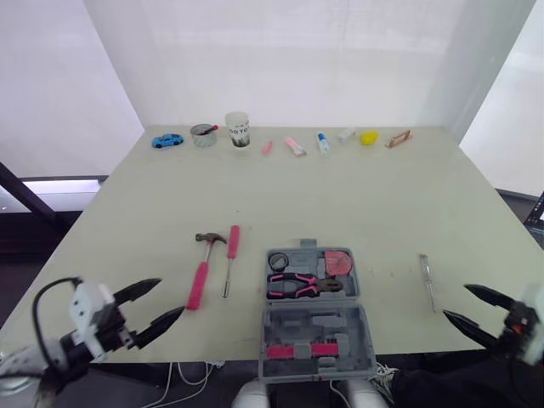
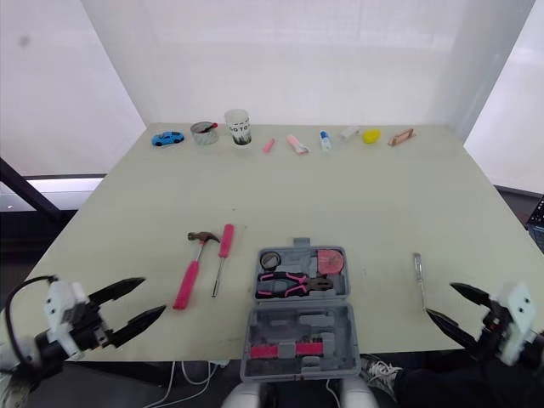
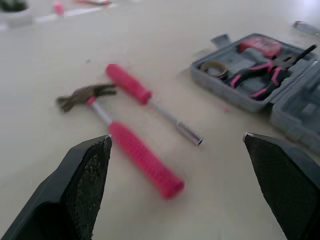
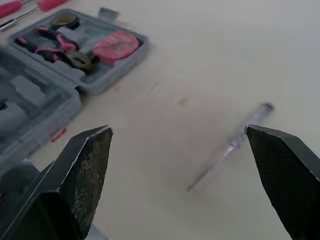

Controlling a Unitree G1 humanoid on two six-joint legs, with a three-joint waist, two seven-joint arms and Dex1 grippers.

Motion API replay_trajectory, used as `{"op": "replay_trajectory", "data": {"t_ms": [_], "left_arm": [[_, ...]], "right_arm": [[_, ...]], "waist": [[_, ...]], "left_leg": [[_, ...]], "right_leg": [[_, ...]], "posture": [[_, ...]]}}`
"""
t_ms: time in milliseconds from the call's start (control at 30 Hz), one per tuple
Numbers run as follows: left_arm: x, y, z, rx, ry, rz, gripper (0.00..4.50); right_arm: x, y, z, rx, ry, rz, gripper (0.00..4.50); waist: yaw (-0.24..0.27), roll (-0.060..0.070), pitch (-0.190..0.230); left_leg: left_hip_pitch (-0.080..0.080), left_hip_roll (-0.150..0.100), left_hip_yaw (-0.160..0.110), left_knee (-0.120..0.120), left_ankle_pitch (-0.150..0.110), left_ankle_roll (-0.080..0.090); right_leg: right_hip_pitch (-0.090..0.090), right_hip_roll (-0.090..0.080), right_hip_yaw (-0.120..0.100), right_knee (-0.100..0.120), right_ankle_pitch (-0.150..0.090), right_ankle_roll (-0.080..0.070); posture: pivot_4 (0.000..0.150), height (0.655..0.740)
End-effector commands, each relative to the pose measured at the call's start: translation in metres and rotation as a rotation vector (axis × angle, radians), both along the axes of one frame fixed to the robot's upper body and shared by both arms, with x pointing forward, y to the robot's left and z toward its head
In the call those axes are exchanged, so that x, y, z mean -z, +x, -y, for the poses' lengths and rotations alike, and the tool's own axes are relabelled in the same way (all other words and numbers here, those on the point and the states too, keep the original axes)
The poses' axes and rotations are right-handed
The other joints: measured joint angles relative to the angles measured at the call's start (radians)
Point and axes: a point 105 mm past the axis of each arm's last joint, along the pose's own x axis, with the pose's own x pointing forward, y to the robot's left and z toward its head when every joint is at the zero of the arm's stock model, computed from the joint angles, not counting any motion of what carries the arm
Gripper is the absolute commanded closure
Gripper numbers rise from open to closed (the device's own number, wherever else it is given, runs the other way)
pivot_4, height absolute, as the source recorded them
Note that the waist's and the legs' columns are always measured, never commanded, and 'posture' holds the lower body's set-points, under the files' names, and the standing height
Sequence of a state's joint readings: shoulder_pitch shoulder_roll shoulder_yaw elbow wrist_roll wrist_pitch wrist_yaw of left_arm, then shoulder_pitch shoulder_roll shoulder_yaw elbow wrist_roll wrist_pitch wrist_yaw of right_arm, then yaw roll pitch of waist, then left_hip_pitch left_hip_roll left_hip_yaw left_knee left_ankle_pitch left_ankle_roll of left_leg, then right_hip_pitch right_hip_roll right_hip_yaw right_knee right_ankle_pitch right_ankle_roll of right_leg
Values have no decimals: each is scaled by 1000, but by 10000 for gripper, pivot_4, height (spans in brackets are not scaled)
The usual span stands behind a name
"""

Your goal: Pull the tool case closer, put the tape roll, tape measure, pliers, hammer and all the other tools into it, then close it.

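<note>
The grey tool case [image 1: 314, 316] lies open at the table's near edge, its lid toward me. Inside sit the tape roll [image 1: 278, 261], the pink tape measure [image 1: 338, 263] and the pink-handled pliers [image 1: 297, 286]. Left of the case lie the pink-handled hammer [image 1: 201, 268] and a pink-handled screwdriver [image 1: 230, 257]. A thin clear tester screwdriver [image 1: 427, 280] lies to the right. My left gripper [image 1: 155, 305] hovers open near the table's near left edge, short of the hammer. My right gripper [image 1: 469, 308] hovers open at the near right, close to the tester screwdriver.
Along the far edge stand a blue toy car [image 1: 167, 140], a tin [image 1: 203, 134], a white cup [image 1: 238, 129], small pink items [image 1: 293, 145], a glue tube [image 1: 323, 141], a yellow object [image 1: 368, 137] and a brown piece [image 1: 398, 138].
</note>
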State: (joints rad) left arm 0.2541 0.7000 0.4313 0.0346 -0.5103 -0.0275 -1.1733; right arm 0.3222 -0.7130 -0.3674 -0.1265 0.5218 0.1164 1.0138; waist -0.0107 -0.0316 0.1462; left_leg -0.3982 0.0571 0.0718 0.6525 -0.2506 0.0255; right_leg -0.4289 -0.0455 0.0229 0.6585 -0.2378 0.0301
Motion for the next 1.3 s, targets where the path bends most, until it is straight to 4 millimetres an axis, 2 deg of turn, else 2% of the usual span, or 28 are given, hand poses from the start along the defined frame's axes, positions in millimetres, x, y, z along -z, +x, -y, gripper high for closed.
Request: {"op": "replay_trajectory", "data": {"t_ms": [33, 133, 233, 267, 367, 400, 433, 500, 533, 600, 633, 667, 867, 933, 1300], "left_arm": [[-3, 3, 11, 89, 47, -19, 0], [5, 7, 27, 236, 115, -53, 0], [12, 10, 32, 316, 143, -87, 0], [15, 11, 33, 340, 150, -99, 2518], [19, 15, 35, 383, 154, -116, 11872], [19, 17, 37, 398, 150, -122, 17480], [21, 19, 40, 415, 147, -128, 17480], [26, 21, 45, 448, 152, -145, 26666], [29, 23, 48, 464, 156, -155, 31366], [35, 25, 53, 494, 184, -175, 35093], [39, 27, 53, 505, 215, -189, 42098], [41, 30, 54, 506, 232, -199, 43717], [51, 36, 60, 539, 257, -227, 43717], [51, 37, 61, 541, 253, -225, 43717], [57, 35, 68, 562, 246, -241, 43717]], "right_arm": [[-4, 8, -15, -68, -39, -9, 422], [-3, 21, -38, -179, -74, -27, 422], [0, 31, -48, -229, -97, -40, 422], [2, 34, -51, -244, -106, -43, 2752], [8, 39, -61, -298, -133, -72, 12322], [11, 39, -64, -321, -148, -80, 18660], [16, 41, -70, -358, -175, -91, 18660], [24, 45, -79, -409, -218, -105, 27963], [28, 48, -82, -432, -242, -111, 34033], [35, 52, -87, -466, -283, -117, 38135], [38, 54, -90, -490, -307, -123, 44642], [42, 57, -92, -511, -332, -123, 44894], [56, 67, -100, -570, -395, -121, 44894], [58, 67, -101, -578, -393, -118, 44894], [59, 63, -115, -625, -359, -93, 44894]], "waist": [[-2, 0, 0], [-2, 0, 1], [-1, 0, 1], [0, 0, 1], [-1, 0, 1], [-1, 0, 1], [-1, 0, 1], [-1, 0, 1], [0, 0, 1], [-2, 0, 1], [-2, 0, 1], [-2, 0, 1], [-2, 0, 2], [-2, 0, 1], [-3, 0, 1]], "left_leg": [[-1, 0, 0, -1, 0, 0], [-1, -1, 1, -1, 0, 0], [0, -1, 1, 1, 0, 0], [0, -1, 1, 1, 0, 0], [-1, -1, 0, 1, 0, 0], [-1, -1, 0, 1, 0, 0], [-1, -1, 0, 1, 0, 0], [-1, -1, 0, 1, 0, 0], [-1, -1, 0, 1, 0, 0], [-1, -1, 0, 1, 0, 0], [-1, -1, 1, 1, 0, 0], [-1, -1, 1, 1, 0, 0], [0, -1, -1, 3, 0, 0], [-1, -1, -1, 3, 0, 0], [0, 0, -1, 3, 0, 0]], "right_leg": [[0, 0, 0, 0, 0, 0], [0, 1, 0, -1, 0, 0], [0, 1, -1, 1, 0, 1], [0, 1, -1, 1, 0, 1], [0, 1, -1, 1, 0, 1], [0, 1, -1, 1, 0, 0], [0, 1, -1, 0, 0, 0], [0, 1, -1, 1, 0, 1], [0, 1, -1, 1, 0, 1], [0, 1, -1, 1, 0, 1], [0, 1, -1, 1, 0, 1], [0, 1, -1, 1, 0, 1], [0, 4, 0, 4, 0, 0], [0, 4, 0, 3, 2, 4], [0, 5, 0, 4, 3, 4]], "posture": [[1500, 7400], [1500, 7400], [1500, 7400], [1500, 7400], [1500, 7400], [1500, 7400], [1500, 7400], [1500, 7400], [1500, 7400], [1500, 7400], [1500, 7400], [1500, 7400], [1500, 7400], [1500, 7400], [1500, 7400]]}}
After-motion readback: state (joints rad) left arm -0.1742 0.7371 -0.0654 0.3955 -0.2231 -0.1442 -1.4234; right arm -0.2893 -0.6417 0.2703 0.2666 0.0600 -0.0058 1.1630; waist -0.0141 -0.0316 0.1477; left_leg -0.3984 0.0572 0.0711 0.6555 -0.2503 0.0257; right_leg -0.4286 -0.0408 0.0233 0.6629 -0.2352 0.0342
